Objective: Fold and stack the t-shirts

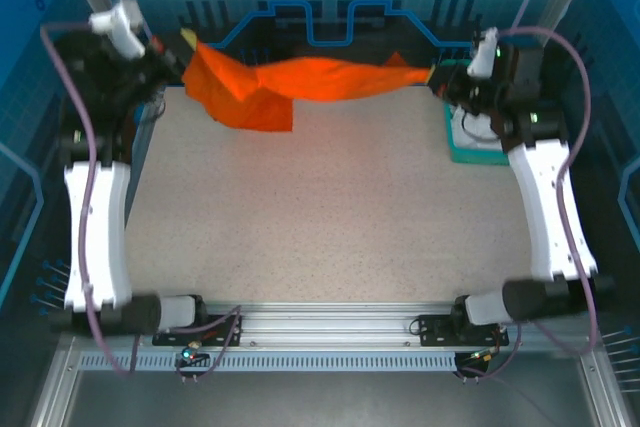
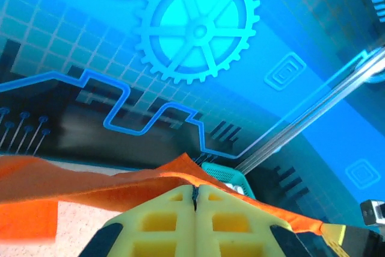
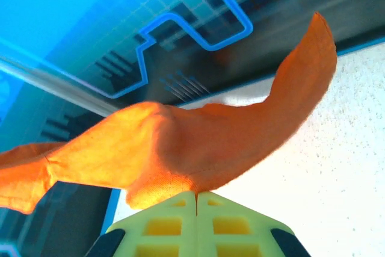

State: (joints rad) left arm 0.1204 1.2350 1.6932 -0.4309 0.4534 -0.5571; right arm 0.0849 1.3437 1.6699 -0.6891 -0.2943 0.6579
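At the far edge of the table (image 1: 320, 237), the orange t-shirt (image 1: 310, 79) hangs stretched between the two arms. A loose fold droops near its left end; whether that fold touches the surface cannot be told.

The left gripper (image 1: 187, 45) is clamped on the shirt's left end. From the left wrist its yellow fingers (image 2: 162, 218) meet with no gap, and the cloth draped across their tips conceals the pinch itself.

The right gripper (image 1: 437, 75) is closed on the right end. From the right wrist the fingers (image 3: 231, 224) press together, the cloth bunches just above them, and a free corner rises to the upper right.

A teal basket (image 1: 470, 155) sits beside the right gripper, mostly covered by the right arm. A pale patch (image 1: 463, 127) inside it is too hidden to identify.
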